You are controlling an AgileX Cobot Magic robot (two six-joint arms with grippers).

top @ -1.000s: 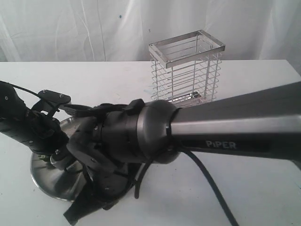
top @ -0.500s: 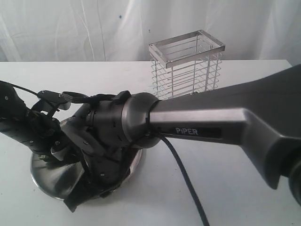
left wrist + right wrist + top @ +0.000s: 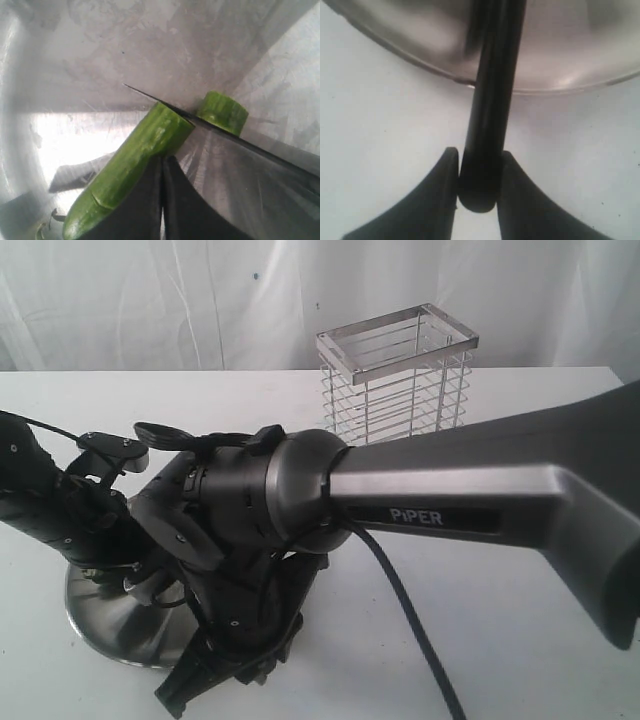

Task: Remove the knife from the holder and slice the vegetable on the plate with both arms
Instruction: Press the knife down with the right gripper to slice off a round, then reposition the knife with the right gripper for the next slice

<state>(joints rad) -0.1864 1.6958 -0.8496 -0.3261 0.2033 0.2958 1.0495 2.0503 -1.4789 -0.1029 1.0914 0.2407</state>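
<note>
The dark-green vegetable (image 3: 135, 165) lies on the steel plate (image 3: 100, 50). My left gripper (image 3: 162, 157) is shut, and its fingers (image 3: 187, 210) press against the vegetable's side with nothing between them. The knife's slim dark blade (image 3: 220, 132) stands across the vegetable's cut end. A short cut piece (image 3: 222, 112) sits just beyond the blade. My right gripper (image 3: 479, 155) is shut on the knife's black handle (image 3: 490, 100), just outside the plate's rim (image 3: 570, 87). In the exterior view both arms cover most of the plate (image 3: 100, 615), and the vegetable and the knife are hidden.
The wire holder (image 3: 395, 380) stands at the back of the white table (image 3: 520, 660), with nothing seen in it. The right arm marked PiPER (image 3: 450, 505) reaches across from the right, with a cable (image 3: 410, 630) hanging under it. The left arm (image 3: 50, 505) comes in from the left.
The right arm's wrist has shifted slightly right at the plate's near edge. The left arm has hardly moved.
</note>
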